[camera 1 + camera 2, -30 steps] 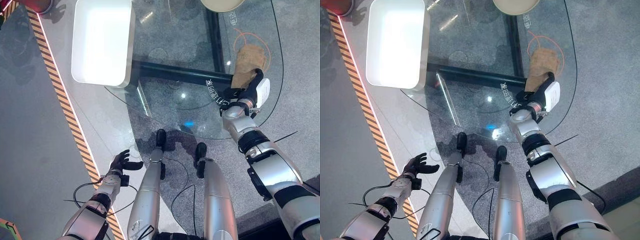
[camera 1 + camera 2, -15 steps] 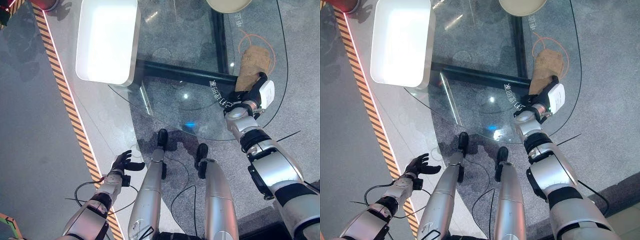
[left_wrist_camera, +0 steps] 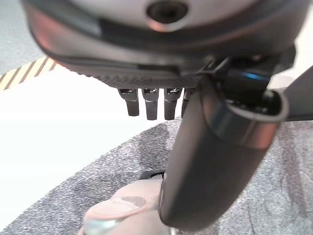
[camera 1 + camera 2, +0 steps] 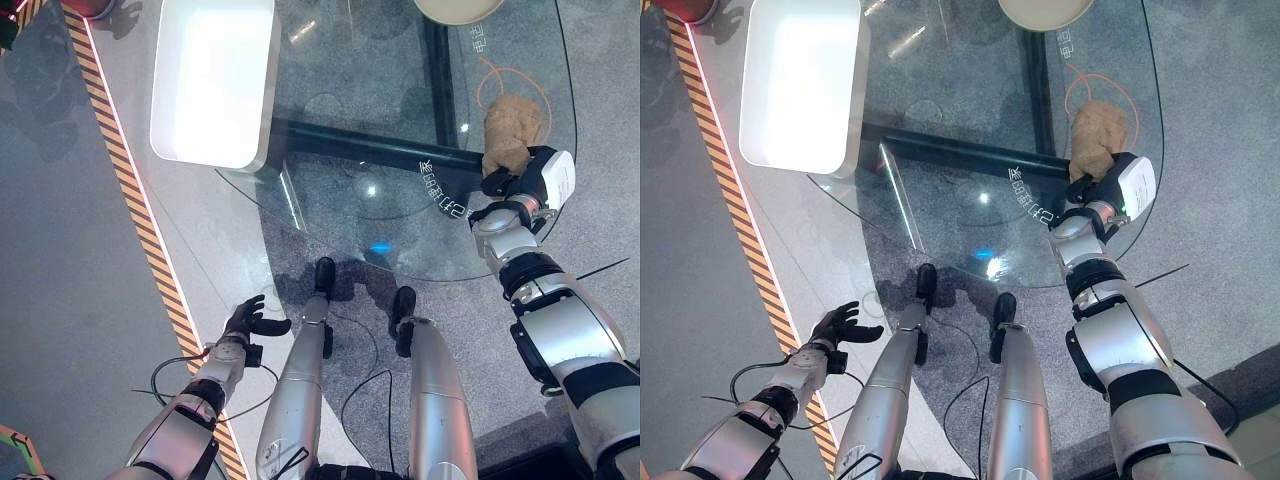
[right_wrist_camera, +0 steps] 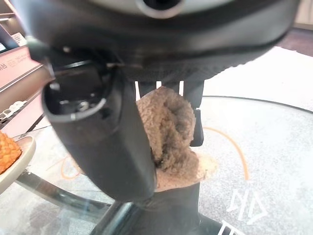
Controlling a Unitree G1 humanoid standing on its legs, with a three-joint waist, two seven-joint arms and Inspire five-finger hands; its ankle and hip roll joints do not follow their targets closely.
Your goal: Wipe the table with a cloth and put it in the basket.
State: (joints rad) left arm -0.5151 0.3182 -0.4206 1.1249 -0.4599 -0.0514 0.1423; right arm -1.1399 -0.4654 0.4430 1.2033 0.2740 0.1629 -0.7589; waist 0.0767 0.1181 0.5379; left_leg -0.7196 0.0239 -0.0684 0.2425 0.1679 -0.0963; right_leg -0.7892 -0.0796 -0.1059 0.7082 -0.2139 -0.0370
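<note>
Down at seven o'clock, the left hand (image 4: 246, 318) hangs idle over the pale floor strip with relaxed, spread fingers. At eleven o'clock sits a white rectangular plastic basket (image 4: 210, 80) by the round glass table (image 4: 400, 150). At two o'clock, the right hand (image 4: 515, 180) has its fingers curled round the bunched tan fluffy cloth (image 4: 512, 130) on the glass. Grasping looks done; wiping strokes across the glass come next.

White lettering on the glass table (image 4: 400, 150) – too small to read
</note>
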